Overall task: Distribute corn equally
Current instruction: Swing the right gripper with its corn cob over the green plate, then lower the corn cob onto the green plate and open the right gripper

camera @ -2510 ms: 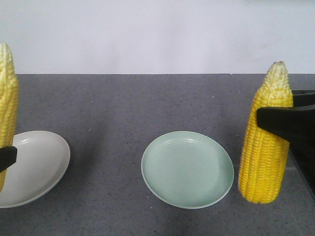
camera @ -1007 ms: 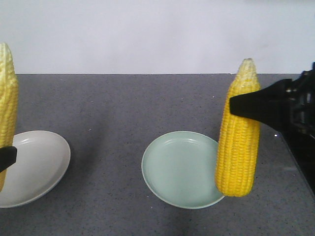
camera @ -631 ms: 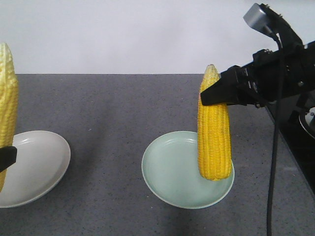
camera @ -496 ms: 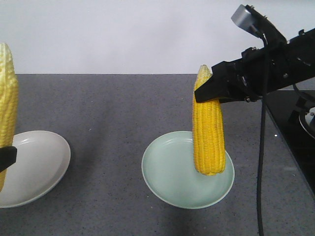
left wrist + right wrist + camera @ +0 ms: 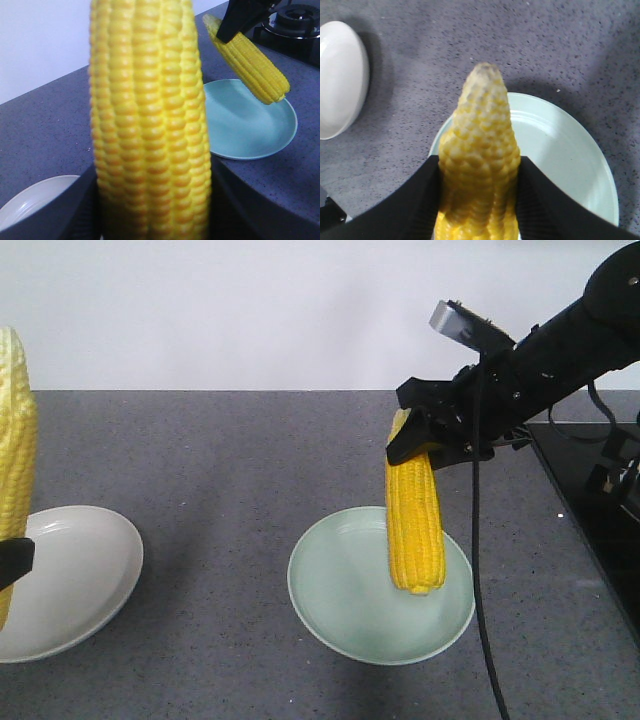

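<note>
Neither plate has any corn resting in it yet, so as far as these views show, both placements are ahead of you. Your right gripper (image 5: 425,440) has its fingers clamped around the upper part of one cob (image 5: 414,525), near the pale tip, and the cob hangs almost upright with its blunt end just above the right half of the green plate (image 5: 340,615). From the front it is hard to say whether that end touches the plate or floats a little over it; the left wrist view suggests a small gap, with the cob tilted over the plate's far side. Your left gripper (image 5: 12,560) shows only as a dark edge at the frame's left border, but the left wrist view has its black fingers pressed against both sides of a second cob (image 5: 150,120), so you are holding that one too, upright above the near edge of the white plate (image 5: 90,570). The two plates sit well apart on the grey counter (image 5: 220,460), and a black stove (image 5: 600,520) lies along the right side. I judge the right side nearly ready for release, once the cob is lowered and laid down; the left cob looks like it needs to come down over its own plate.
</note>
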`<state>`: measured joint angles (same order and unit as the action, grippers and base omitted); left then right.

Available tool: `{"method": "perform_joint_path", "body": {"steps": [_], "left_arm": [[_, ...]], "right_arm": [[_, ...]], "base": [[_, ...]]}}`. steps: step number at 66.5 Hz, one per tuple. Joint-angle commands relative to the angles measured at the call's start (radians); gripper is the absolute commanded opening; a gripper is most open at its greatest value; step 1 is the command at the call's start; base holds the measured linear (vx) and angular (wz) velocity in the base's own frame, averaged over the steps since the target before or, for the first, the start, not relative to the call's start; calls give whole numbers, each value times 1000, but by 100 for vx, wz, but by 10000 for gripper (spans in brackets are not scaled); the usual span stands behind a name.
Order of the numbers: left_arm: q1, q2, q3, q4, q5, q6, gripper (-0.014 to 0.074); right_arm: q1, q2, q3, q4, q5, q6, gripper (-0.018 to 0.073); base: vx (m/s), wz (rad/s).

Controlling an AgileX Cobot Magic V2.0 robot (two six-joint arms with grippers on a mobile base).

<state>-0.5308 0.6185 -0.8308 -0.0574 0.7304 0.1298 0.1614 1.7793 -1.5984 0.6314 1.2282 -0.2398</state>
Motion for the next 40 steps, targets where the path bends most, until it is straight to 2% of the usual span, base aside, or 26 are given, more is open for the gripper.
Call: {"method": "perform_joint_path", "body": {"steps": [1, 14, 28, 40], "left_arm": [[-5, 3, -22, -6, -75, -9, 271], [-5, 3, -22, -6, -75, -9, 271], [-5, 3, -22, -6, -75, -9, 271], [-5, 3, -22, -6, -75, -9, 271]], "right_arm": [[37, -17, -39, -2, 42, 19, 245], [104, 58, -80, -109, 58, 120, 245], [127, 110, -82, -122, 52, 145, 252], [125, 134, -82, -131, 34, 155, 325]], "base": [[0, 0], [0, 0], [0, 0], [0, 0]]}}
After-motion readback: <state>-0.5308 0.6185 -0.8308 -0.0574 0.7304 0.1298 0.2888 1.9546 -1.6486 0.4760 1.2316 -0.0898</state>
